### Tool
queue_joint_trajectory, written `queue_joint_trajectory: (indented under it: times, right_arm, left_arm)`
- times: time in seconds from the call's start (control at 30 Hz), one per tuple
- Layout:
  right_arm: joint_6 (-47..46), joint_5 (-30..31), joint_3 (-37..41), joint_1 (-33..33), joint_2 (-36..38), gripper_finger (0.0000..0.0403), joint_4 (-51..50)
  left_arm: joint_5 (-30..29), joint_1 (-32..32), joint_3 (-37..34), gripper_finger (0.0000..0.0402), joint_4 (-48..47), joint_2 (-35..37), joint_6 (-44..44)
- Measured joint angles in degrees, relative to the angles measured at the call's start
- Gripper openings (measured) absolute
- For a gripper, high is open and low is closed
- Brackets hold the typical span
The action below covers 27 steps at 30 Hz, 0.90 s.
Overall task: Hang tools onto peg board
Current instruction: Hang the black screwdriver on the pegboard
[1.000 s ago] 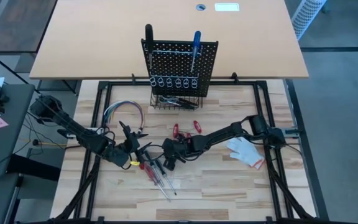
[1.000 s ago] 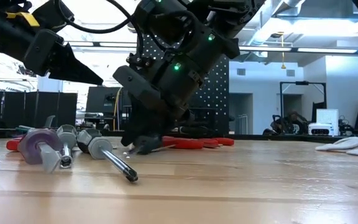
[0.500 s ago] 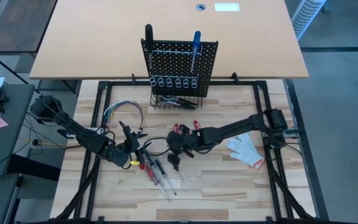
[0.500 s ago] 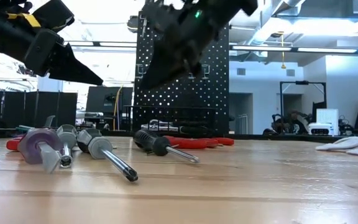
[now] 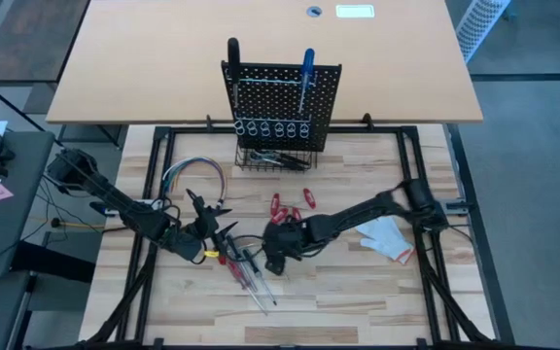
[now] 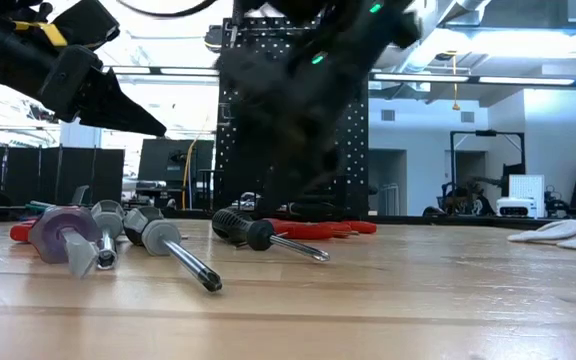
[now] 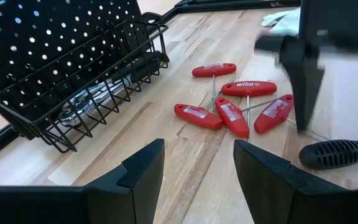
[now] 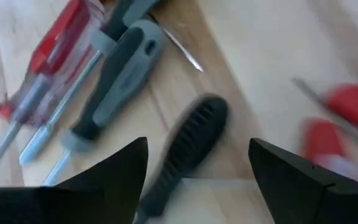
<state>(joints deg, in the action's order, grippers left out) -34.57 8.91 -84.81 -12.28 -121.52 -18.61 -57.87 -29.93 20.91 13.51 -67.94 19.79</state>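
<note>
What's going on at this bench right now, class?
Two robot arms are sorting hand tools for the peg board, where two screwdrivers already hang. The right gripper hovers with fingers open over a black-handled screwdriver lying on the table, not gripping it. The left gripper waits open beside a cluster of screwdrivers. Red-handled tools lie nearby.

Ribbed black screwdriver handle (image 8: 188, 146) on wood-grain table (image 8: 272, 56).
</note>
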Motion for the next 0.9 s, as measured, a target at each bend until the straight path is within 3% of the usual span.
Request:
queue_joint_trajectory:
  times: [0.27,0.37,0.53,0.63,0.77,0.9]
  right_arm:
    - [0.2,-1.73,-6.99,0.8,-6.1,0.0259,-6.89]
    - [1.41,-1.6,-6.74,1.0,-6.13,0.0211,-6.75]
    - [8.78,0.23,-6.41,1.19,-5.26,0.0097,-6.3]
    - [11.72,4.66,-5.04,1.07,-2.68,0.0097,-6.42]
    - [13.96,11.96,3.4,1.11,5.96,0.0097,-0.46]
    - [19.15,13.61,20.13,1.21,18.27,0.0097,18.94]
  left_arm:
    - [-0.02,0.06,-0.01,0.0189,-0.23,-0.02,0.0]
    - [-0.01,0.08,0.0,0.0189,-0.1,-0.02,0.0]
    - [0.0,0.07,0.0,0.0189,-0.67,-0.02,0.89]
    - [0.24,-0.05,0.0,0.0189,-0.71,-0.02,1.33]
    - [0.57,-0.92,0.0,0.0189,-0.71,-0.02,1.49]
    - [0.55,-1.6,-0.02,0.0189,0.17,-0.74,1.78]
